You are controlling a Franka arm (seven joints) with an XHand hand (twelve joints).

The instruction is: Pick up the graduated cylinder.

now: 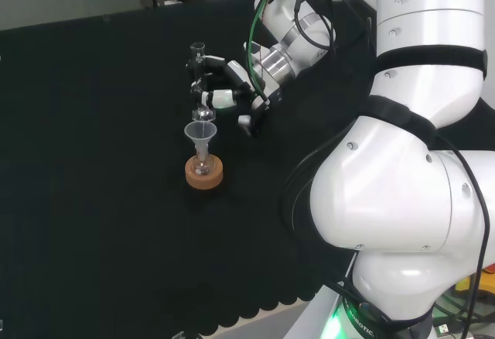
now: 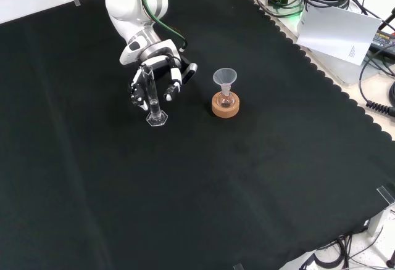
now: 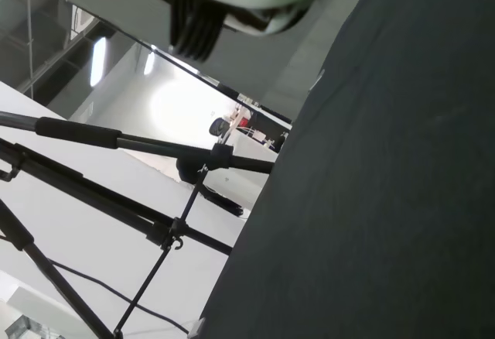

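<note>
I see the graduated cylinder (image 2: 151, 100) upright on the desk (image 2: 203, 196), base on the black cloth, left of the cork stand (image 2: 224, 105) with flask and funnel (image 2: 225, 77) in the front view. The hand (image 2: 162, 73) sits just behind it, fingers (image 2: 174, 82) part-curled around the tube; contact I cannot tell.

The arm (image 1: 402, 200) has glossy white rounded links with black bands at the joints. Green and black cables (image 1: 267, 6) run to a silver wrist cuff. The hand (image 2: 162, 76) is black with white segments.
</note>
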